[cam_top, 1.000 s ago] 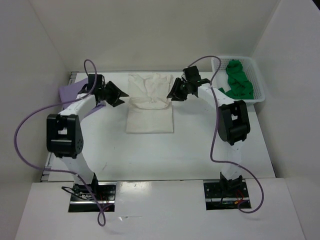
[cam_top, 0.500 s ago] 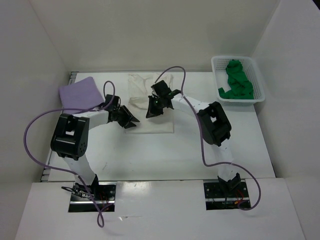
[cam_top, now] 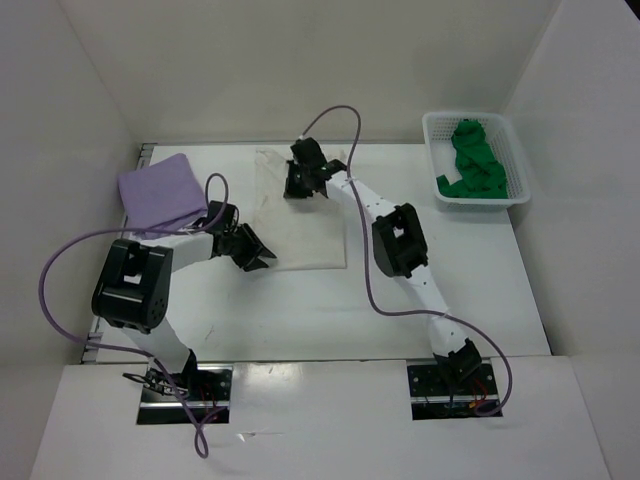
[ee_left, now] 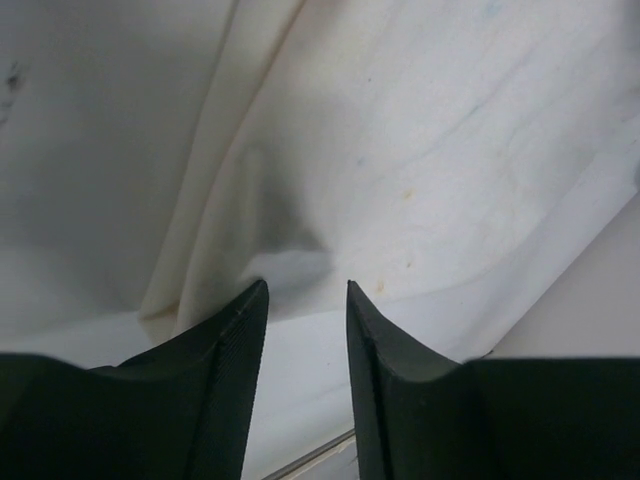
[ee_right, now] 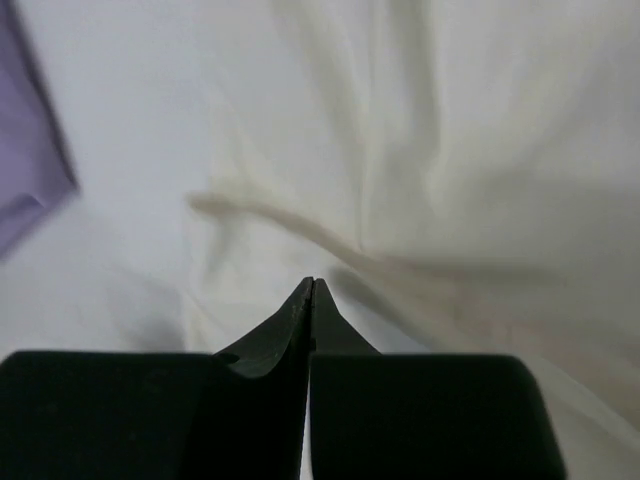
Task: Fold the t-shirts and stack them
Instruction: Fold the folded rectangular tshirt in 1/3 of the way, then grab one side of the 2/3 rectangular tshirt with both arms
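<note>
Cream cloth shirt (cam_top: 312, 228), soft creases, lavender shirt (cam_top: 160, 188) folded square

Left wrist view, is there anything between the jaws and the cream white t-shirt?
Nothing visible does. The left gripper has its jaws apart, with their tips right at the edge of the cream white cloth t-shirt. No other object shows in the gap or ahead of them.

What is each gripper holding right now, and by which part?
The right gripper is shut, holding nothing, its tips bare over the cream shirt. The left gripper is open, holding nothing.
</note>
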Available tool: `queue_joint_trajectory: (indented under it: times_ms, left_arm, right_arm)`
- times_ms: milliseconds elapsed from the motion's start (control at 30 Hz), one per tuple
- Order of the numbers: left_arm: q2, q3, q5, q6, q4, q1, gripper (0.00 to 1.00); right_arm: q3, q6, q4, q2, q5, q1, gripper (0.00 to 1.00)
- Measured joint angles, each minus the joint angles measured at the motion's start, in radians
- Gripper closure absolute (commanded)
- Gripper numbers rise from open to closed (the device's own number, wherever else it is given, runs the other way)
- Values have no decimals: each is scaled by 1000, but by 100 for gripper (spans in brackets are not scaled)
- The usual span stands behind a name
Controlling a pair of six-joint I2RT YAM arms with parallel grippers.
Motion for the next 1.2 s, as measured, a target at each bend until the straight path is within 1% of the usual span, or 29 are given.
queue_joint_trajectory:
  times_ms: [100, 167, 267, 333, 367, 500, 600, 633, 700, 767, 867, 900, 1067, 1133, 1200]
  left_arm:
    - [-42, 1, -6, 13, -58, 0, 45]
    - [-85, 8, -12, 24, -103, 1, 42]
    - [-158, 36, -13, 34, -151, 8, 42]
    - [-198, 54, -19, 50, -161, 24, 41]
    - [-216, 55, -21, 56, -159, 40, 41]
    - [-237, 26, -27, 79, -161, 105, 41]
    - [-216, -19, -28, 96, -177, 134, 41]
    - [-206, -28, -27, 100, -183, 136, 41]
    - [-175, -37, -23, 104, -185, 136, 41]
    - [-143, -37, -14, 108, -179, 136, 41]
    - [-94, -37, 0, 125, -175, 136, 41]
    - [-80, -37, 2, 127, -174, 136, 43]
    - [-69, -38, 13, 126, -151, 136, 51]
    - [-59, -39, 13, 126, -142, 136, 59]
    - [-47, -39, 19, 122, -132, 136, 65]
  right_arm:
    - [317, -7, -34, 129, 49, -13, 100]
    - [354, -7, -50, 118, 55, -29, 99]
    - [320, -25, -88, 49, 52, -53, 98]
    - [191, -45, -90, -52, 40, -69, 98]
    - [72, -53, -80, -130, 31, -76, 100]
    - [-450, -47, -33, -503, -46, -104, 100]
    - [-734, -17, 11, -726, -103, -132, 78]
    - [-821, -7, 52, -789, -121, -143, 64]
    - [-956, 12, 94, -862, -154, -165, 54]
    - [-1064, 29, 140, -880, -183, -180, 49]
    - [-1196, 54, 167, -868, -199, -192, 49]
    - [-1224, 63, 168, -863, -209, -195, 49]
    - [-1250, 88, 224, -805, -257, -204, 49]
    - [-1252, 95, 256, -783, -272, -205, 49]
    - [-1257, 99, 281, -763, -287, -205, 53]
